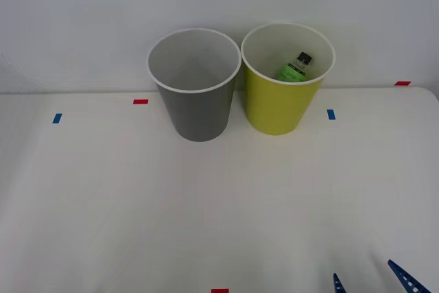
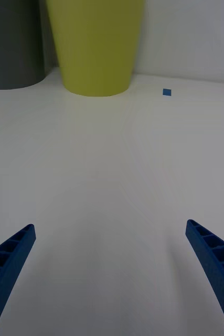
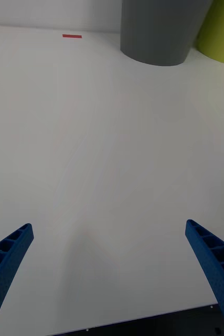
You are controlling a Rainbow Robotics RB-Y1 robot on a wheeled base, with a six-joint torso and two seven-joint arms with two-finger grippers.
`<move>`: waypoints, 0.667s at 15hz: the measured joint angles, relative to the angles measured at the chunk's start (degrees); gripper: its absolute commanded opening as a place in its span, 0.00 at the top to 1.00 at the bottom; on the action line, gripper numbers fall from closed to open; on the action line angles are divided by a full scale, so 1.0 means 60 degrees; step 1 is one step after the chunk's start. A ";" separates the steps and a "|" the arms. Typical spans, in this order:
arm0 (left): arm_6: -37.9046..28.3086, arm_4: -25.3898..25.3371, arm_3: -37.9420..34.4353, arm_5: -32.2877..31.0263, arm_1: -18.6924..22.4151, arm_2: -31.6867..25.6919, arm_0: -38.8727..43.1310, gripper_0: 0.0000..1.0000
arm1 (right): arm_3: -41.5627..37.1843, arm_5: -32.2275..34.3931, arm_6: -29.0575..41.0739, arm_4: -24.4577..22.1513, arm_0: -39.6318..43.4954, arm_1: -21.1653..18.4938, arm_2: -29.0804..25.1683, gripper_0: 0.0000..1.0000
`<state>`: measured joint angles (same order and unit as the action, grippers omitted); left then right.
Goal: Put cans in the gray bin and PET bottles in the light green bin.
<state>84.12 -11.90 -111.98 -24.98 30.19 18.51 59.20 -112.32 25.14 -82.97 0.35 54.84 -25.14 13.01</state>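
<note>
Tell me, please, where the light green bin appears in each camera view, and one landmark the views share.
Front view: the light green bin stands at the table's far edge, on the robot's right of the gray bin.
Right wrist view: it is far ahead of the open right gripper.
Left wrist view: just its edge shows.
Shared landmark: the gray bin.

Plain white wall (image 1: 82, 5); white table (image 1: 137, 204) with small tape marks (image 1: 140, 101).

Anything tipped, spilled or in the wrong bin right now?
Nothing stands out. The gray bin and light green bin stand upright side by side; the PET bottle lies inside the green one. Right gripper and left gripper are open, holding nothing.
</note>
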 measured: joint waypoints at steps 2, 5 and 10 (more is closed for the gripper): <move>0.0034 0.0005 0.0000 -0.0010 -0.0028 0.0005 0.0005 0.00 | 0.0000 0.0000 0.0000 0.0000 0.0000 0.0000 0.0000 0.00; 0.0055 -0.0013 0.0000 -0.0012 -0.0036 0.0006 0.0006 0.00 | 0.0000 0.0000 0.0000 0.0000 0.0000 0.0000 0.0000 0.00; 0.0057 -0.0018 0.0001 -0.0012 -0.0037 0.0006 0.0006 0.00 | 0.0000 0.0000 0.0000 0.0000 0.0000 0.0000 0.0000 0.00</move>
<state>84.46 -12.02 -111.98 -25.06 29.97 18.54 59.24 -112.32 25.14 -82.97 0.35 54.84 -25.14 13.01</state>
